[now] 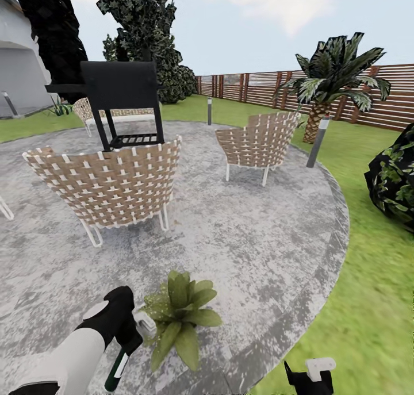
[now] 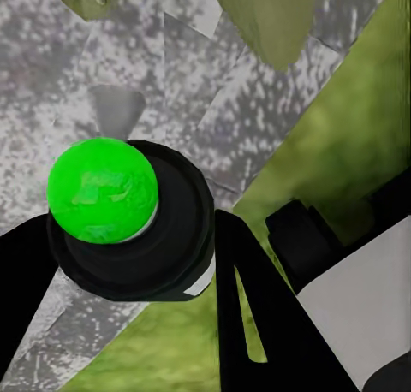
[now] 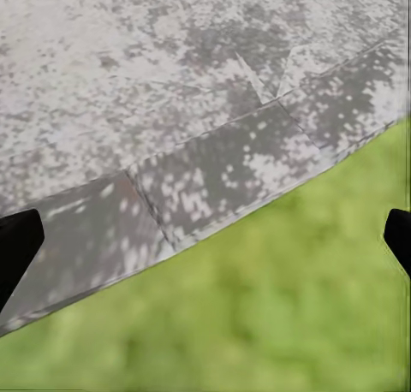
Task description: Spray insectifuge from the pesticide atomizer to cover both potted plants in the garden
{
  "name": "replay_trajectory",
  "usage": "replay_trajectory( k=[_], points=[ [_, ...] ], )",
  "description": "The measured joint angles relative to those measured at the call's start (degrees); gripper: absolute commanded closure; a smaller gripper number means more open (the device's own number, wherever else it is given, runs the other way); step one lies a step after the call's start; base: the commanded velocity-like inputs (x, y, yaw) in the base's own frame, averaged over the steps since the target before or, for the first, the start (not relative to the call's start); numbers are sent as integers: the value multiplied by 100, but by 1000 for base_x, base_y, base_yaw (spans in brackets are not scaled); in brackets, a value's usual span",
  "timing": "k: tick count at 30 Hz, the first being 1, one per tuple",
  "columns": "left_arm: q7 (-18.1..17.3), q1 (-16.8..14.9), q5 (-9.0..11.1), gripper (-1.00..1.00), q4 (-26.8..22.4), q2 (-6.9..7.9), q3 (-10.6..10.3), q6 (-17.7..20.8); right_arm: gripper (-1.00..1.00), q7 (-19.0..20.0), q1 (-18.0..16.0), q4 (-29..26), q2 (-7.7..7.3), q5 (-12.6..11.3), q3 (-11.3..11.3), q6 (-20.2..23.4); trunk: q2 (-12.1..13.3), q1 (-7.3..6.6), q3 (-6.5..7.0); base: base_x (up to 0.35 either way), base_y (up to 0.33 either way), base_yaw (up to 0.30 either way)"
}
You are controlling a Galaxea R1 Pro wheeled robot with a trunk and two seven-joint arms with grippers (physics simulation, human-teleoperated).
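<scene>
Left gripper (image 1: 133,333) jaws pinch the pesticide atomizer (image 1: 119,367), green spray head just beside the potted plant (image 1: 179,314) on the grey paved circle (image 1: 259,251). In the left wrist view the bottle (image 2: 128,221) sits clamped between dark fingers (image 2: 257,323). Right gripper (image 3: 205,238) jaws spread wide, holding nothing, over the paving edge and lawn (image 3: 282,323). Woven chairs (image 1: 109,182) stand well behind.
</scene>
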Motion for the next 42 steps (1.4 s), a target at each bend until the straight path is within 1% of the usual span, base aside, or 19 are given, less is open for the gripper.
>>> replay_trajectory(
  k=[5,11,16,19,20,21,22,23,25,35,42],
  points=[
    [2,3,1,100,7,26,0,8,-100,0,0,4,-2,0,0,0,0,1,0,-207,-212,58],
    [13,8,-2,100,8,26,0,17,-100,0,1,7,-2,1,0,3,0,-1,0,-29,-44,262],
    [-6,-23,-10,100,8,-15,3,15,-100,0,1,6,-2,4,0,3,0,-1,0,-1,-1,277],
    [-78,-258,7,100,65,-20,-5,13,-100,0,1,7,-2,4,-1,3,0,-1,0,0,0,277],
    [-253,-310,-2,100,80,-19,-9,16,-100,0,1,7,-2,5,-1,3,0,-1,0,0,0,277],
    [-357,-324,-29,100,86,-19,-13,13,-100,0,1,6,-2,3,0,3,0,-1,0,0,0,204],
    [-618,-340,-375,100,91,-18,-26,6,-100,0,1,3,-2,1,0,3,0,-1,0,0,0,104],
    [-666,-342,-546,100,89,-18,-22,3,-100,0,1,2,-2,0,0,3,0,-1,0,0,0,53],
    [-711,-333,-745,100,89,-18,-12,18,-100,0,1,-1,-2,2,3,2,-1,-3,0,125,-164,3],
    [-704,-283,-758,100,97,-18,-10,23,-100,0,1,2,-2,5,0,0,0,-1,0,85,-257,10],
    [-705,-280,-755,100,60,-17,-10,24,-100,1,-1,9,-2,9,0,0,0,-1,9,1,-273,246]
  ],
)
